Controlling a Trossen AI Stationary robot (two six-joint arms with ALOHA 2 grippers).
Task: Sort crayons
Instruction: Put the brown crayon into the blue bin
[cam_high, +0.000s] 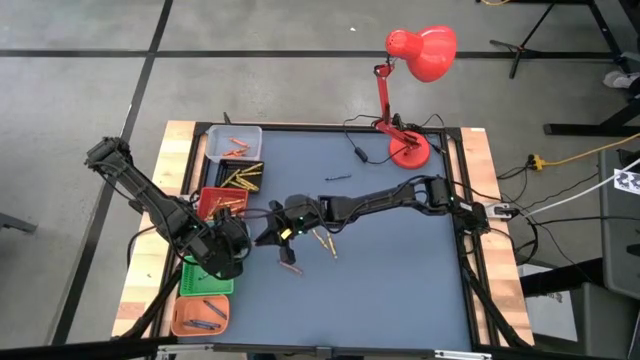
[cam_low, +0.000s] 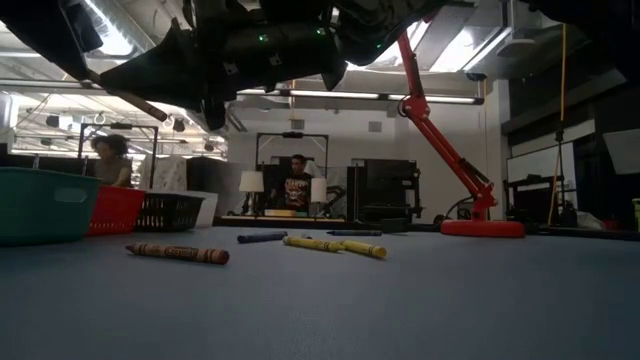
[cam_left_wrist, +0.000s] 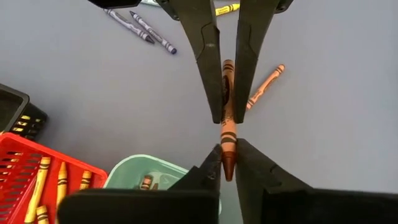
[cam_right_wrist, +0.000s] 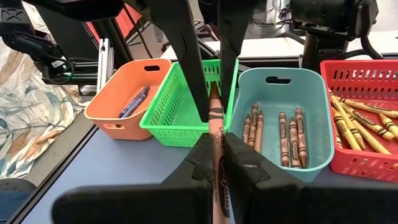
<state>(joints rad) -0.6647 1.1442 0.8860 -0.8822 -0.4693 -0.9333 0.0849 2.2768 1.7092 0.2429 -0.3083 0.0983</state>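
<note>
Crayons (cam_high: 325, 241) lay loose near the middle of the surface (cam_high: 400, 290), a few yellow, two dark, one reddish brown. We saw one brown crayon (cam_left_wrist: 228, 134) held off the surface toward 9 o'clock from the middle, just at 3 o'clock of the red bin (cam_right_wrist: 360, 65). The left gripper (cam_left_wrist: 227, 163) was closed narrowly on one end of it. The right gripper (cam_right_wrist: 217, 146) was clamped on the other end, so both had hold of it. Along the 9 o'clock edge we noted more bins in a row: teal bin (cam_right_wrist: 278, 79) with brown sticks, green bin (cam_right_wrist: 165, 118), and orange bin (cam_right_wrist: 112, 99) with bluish ones.
</note>
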